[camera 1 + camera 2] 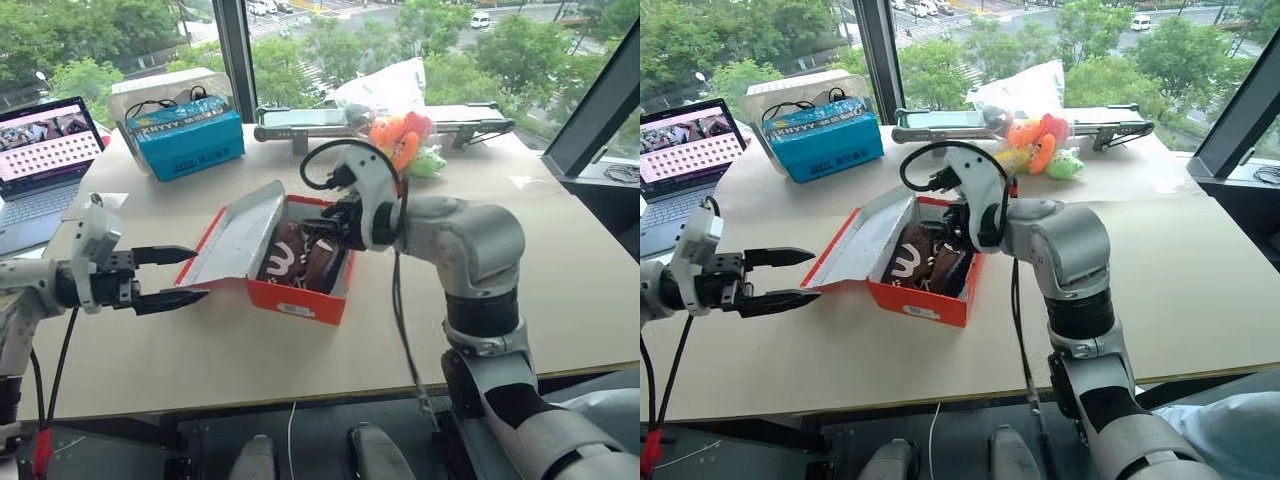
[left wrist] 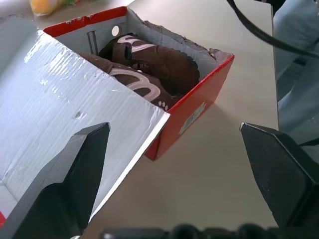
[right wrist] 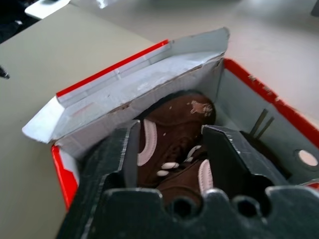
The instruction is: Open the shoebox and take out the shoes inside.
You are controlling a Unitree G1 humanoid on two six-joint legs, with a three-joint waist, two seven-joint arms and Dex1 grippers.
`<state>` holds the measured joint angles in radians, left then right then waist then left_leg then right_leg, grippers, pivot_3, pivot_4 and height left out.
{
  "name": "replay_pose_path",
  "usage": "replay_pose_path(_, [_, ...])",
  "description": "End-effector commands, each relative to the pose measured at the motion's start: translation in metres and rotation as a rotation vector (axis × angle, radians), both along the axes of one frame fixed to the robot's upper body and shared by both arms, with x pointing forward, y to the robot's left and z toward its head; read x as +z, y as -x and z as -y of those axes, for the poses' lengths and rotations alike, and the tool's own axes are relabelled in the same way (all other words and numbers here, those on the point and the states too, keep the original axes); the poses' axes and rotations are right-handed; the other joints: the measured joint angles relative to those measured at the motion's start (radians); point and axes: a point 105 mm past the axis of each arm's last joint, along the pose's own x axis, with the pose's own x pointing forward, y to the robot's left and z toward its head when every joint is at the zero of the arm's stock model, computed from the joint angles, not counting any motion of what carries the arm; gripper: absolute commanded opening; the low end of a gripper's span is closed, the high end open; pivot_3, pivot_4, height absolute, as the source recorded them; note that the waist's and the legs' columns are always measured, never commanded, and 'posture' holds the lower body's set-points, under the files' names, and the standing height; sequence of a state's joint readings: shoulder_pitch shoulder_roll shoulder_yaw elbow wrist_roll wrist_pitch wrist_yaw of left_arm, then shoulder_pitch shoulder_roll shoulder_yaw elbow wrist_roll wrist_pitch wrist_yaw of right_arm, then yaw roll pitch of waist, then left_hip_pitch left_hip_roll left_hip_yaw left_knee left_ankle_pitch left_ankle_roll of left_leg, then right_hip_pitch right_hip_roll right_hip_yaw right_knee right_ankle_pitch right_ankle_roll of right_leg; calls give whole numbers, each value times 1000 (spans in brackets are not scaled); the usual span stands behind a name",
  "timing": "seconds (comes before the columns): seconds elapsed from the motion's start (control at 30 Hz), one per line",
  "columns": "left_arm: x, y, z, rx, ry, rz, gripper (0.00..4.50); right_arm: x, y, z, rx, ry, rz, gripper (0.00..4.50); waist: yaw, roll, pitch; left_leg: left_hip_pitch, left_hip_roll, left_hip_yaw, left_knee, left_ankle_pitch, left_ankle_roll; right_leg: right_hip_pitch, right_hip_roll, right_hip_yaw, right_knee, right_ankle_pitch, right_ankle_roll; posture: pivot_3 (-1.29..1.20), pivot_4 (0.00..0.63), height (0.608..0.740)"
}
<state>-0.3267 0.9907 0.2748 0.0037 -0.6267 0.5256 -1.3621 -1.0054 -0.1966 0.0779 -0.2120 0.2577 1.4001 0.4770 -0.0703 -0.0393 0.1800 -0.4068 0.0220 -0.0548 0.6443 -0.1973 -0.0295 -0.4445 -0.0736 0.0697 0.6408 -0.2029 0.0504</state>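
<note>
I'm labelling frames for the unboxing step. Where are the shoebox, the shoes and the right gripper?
shoebox (image 1: 300, 298): left eye view, red front wall.
shoes (image 2: 164, 67): left wrist view, brown upper of the far shoe.
right gripper (image 3: 172, 149): right wrist view, midway between its open fingertips, above the shoes.

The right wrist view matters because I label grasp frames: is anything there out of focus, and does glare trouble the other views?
Right wrist view: the near fingers look soft and the shoes sharper. Left wrist view: pale sheen on the shoebox lid. Left eye view: bright windows behind, table evenly lit.
</note>
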Motion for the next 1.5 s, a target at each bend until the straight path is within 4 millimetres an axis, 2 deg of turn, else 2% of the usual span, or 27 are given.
replay_pose_path(0.03, [6,-4,3,-21,-12,30,4500,11,-2,4,-43,59,67,4295,0,0,0,0,0,0,0,0,0,0,0,0,0,0,0,0,150,706])
replay_pose_path(0.07, [7,-5,4,-26,-12,30,4500,7,-5,6,-74,96,72,4468,0,0,0,0,0,0,0,0,0,0,0,0,0,0,0,0,150,706])
replay_pose_path(0.17, [8,-7,6,-34,-13,31,4500,-10,-6,9,-151,148,47,4468,-3,0,0,0,0,0,0,0,0,-1,0,0,1,-1,-1,0,150,706])
replay_pose_path(0.23, [8,-8,7,-38,-15,31,4500,-22,-2,6,-172,135,-1,4468,-3,0,0,0,0,0,0,0,0,-1,0,0,1,0,-3,0,150,706])
replay_pose_path(0.47, [8,-8,11,-48,-20,25,4500,-45,6,-1,-233,62,-119,4468,0,-1,-1,-6,0,0,0,0,0,-8,0,0,4,1,-6,0,150,706])
replay_pose_path(0.8, [13,-11,15,-50,-20,41,4500,-52,2,12,-349,73,-142,4468,0,-1,-1,-8,0,0,0,0,0,-10,0,0,5,1,-6,0,150,706])
replay_pose_path(1.03, [12,-13,16,-47,-18,44,4500,-43,2,21,-382,76,-107,4468,0,-1,-1,-8,0,0,0,0,0,-10,0,0,5,1,-6,0,150,706])
replay_pose_path(1.13, [11,-13,17,-47,-17,42,4500,-45,3,18,-382,66,-115,4468,0,-1,-1,-8,0,0,0,0,0,-10,0,0,4,1,-6,0,150,706])
replay_pose_path(1.3, [10,-14,17,-45,-17,39,4500,-36,3,12,-377,68,-83,4468,0,-1,-1,-8,0,0,0,0,0,-10,0,0,5,1,-6,0,150,706])
replay_pose_path(1.4, [11,-14,17,-47,-14,42,4500,-47,3,13,-383,98,-107,4468,0,-1,-1,-8,0,0,0,0,0,-10,0,0,5,1,-6,0,150,706])
replay_pose_path(1.5, [11,-15,19,-50,-7,45,4500,-72,3,20,-410,154,-174,4468,0,-1,-1,-8,0,0,0,0,0,-10,0,0,4,1,-6,0,150,706])
